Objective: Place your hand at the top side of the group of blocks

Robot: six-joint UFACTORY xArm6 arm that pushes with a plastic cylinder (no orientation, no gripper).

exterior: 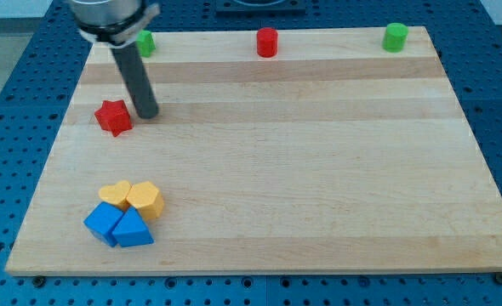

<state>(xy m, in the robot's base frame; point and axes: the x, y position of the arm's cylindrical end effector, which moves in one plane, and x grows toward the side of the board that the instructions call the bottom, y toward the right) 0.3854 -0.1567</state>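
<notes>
In the camera view, my tip [147, 113] rests on the worktop [302, 170] in its upper-left part, the dark rod rising from it toward the view's top-left, where the arm's body crosses the frame edge. There are no jaws on this arm, only the rod, so there is nothing to call spread or pressed together.

Just beside my tip, on the view's left and slightly lower, sits the red star block [113, 117]; a thin gap seems to show between them, though I cannot tell for sure whether they touch.

The group of blocks lies well below my tip, toward the view's bottom, near the worktop's lower-left corner. It holds four pieces packed together: the yellow heart block [115, 194] and the yellow hexagon block [146, 200] form its top side, with the blue cube [105, 223] and the blue triangle block [133, 229] touching them underneath. The blue pair sits near the worktop's bottom edge and left edge. Between my tip and the group's top side the wood is bare.

Along the top edge stand three pieces: a green block [145, 42] partly hidden behind the rod, above my tip; a red cylinder [268, 42] to the view's right of my tip; and a green cylinder [396, 37] far to the right, near the upper-right corner. The worktop's whole right half below them is bare wood
</notes>
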